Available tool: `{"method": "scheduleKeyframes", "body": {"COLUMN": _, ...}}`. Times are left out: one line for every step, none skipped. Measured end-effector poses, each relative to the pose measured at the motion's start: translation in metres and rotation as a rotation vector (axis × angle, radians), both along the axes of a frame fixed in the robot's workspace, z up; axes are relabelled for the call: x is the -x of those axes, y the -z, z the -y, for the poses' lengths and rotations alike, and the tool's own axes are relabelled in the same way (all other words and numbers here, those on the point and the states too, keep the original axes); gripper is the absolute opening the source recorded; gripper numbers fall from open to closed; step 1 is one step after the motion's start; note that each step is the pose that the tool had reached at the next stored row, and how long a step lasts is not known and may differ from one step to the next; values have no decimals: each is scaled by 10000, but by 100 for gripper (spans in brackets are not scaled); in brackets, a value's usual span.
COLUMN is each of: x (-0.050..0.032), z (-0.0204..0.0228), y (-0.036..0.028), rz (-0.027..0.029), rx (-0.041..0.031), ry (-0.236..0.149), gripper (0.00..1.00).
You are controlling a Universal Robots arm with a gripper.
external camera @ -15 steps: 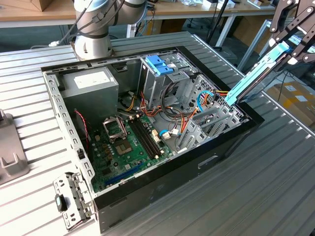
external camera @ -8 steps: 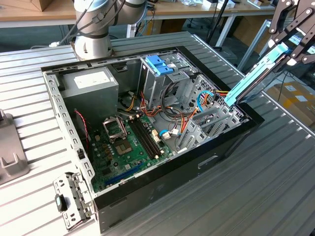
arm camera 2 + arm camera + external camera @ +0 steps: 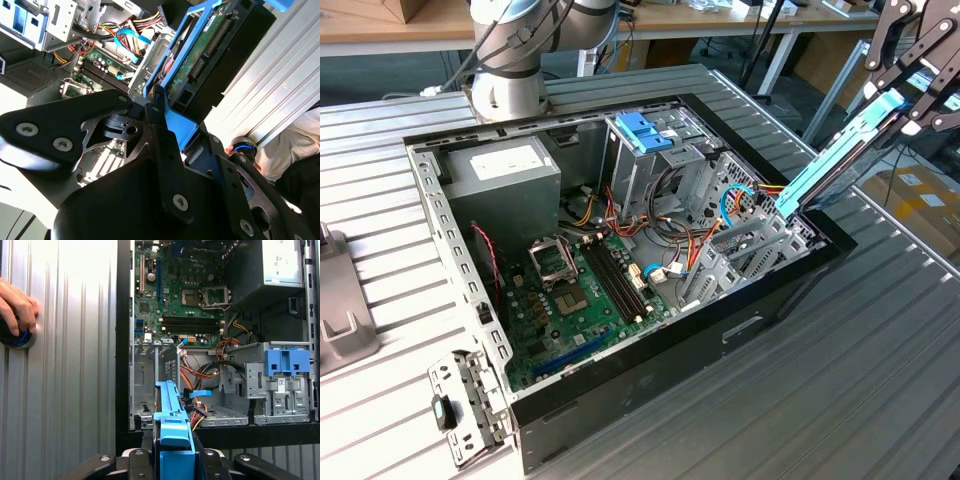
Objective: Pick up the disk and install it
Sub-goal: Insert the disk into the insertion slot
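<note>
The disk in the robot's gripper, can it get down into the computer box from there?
Probably yes. The gripper holds the disk tilted over the open case's edge, and the grey bay below looks empty, though cables sit close beside it.

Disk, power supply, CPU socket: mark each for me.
disk [image 3: 828,155], exterior view, on its light blue carrier edge.
power supply [image 3: 505,165], exterior view, on its labelled top face.
CPU socket [image 3: 192,296], first wrist view, on the socket's middle.
</note>
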State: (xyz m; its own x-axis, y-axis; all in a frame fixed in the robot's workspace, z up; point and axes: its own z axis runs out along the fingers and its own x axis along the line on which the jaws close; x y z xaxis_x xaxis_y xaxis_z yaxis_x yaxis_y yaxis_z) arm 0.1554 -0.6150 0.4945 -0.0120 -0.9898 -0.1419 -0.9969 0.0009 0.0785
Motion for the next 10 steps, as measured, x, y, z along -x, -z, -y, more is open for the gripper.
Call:
{"method": "scheduleKeyframes", "body": {"x": 0, "z": 0, "y": 2, "rz": 0, "rx": -1, "ry": 0, "gripper": 37}}
{"method": "scheduleKeyframes", "body": {"x": 0, "z": 0, "y": 4, "rz": 0, "rx": 0, "ry": 1, "gripper": 37}}
{"method": "scheduleKeyframes", "body": {"x": 0, "z": 0, "y": 6, "rz": 0, "rx": 0, "ry": 0, "gripper": 37}}
{"method": "scheduleKeyframes", "body": {"x": 0, "z": 0, "y": 8, "rz": 0, "rx": 0, "ry": 0, "gripper": 37}}
{"method": "scheduleKeyframes", "body": {"x": 0, "z": 0, "y": 11, "rz": 0, "rx": 0, "ry": 0, "gripper": 37}}
{"method": "scheduleKeyframes", "body": {"x": 1, "z": 0, "y": 14, "rz": 0, "rx": -1, "ry": 0, "gripper": 37}}
{"method": "scheduleKeyframes", "body": {"x": 1, "z": 0, "y": 16, "rz": 0, "rx": 0, "ry": 0, "gripper": 37}}
{"method": "scheduleKeyframes", "body": {"x": 1, "z": 0, "y": 18, "rz": 0, "rx": 0, "ry": 0, "gripper": 37}}
{"method": "scheduleKeyframes", "body": {"x": 1, "z": 0, "y": 21, "rz": 0, "rx": -1, "ry": 0, "gripper": 37}}
{"method": "scheduleKeyframes", "body": {"x": 1, "z": 0, "y": 23, "rz": 0, "rx": -1, "ry": 0, "gripper": 37}}
